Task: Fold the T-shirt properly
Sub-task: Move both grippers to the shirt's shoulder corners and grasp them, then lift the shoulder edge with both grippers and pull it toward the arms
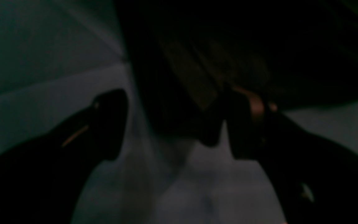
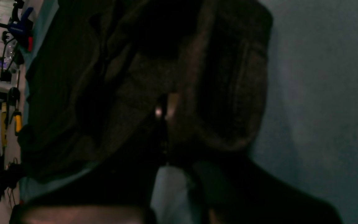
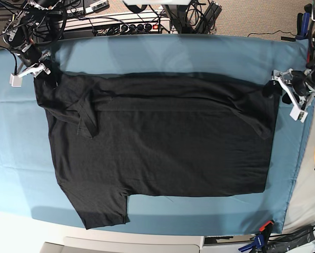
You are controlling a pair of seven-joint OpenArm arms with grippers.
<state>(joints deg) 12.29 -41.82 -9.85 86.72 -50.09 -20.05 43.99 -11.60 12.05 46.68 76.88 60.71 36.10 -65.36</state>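
Your black T-shirt (image 3: 168, 142) lies across the blue cloth (image 3: 15, 179), spanning between your grippers. At its far left-arm corner, your left gripper (image 1: 179, 124) stands wide open around the edge; at the opposite corner, your right gripper (image 2: 166, 130) is clamped on fabric.

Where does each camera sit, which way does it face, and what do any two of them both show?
Left wrist: on the left arm, looking past its open gripper at a dark edge of the T-shirt; both jaws show.
Right wrist: on the right arm, looking past its shut gripper, which pinches the shirt; tools along the table's side show at upper left.
Base: above, looking down over the whole spread shirt; both grippers and arm ends show.
Shared: both wrist views show the shirt and blue cloth, as does base.
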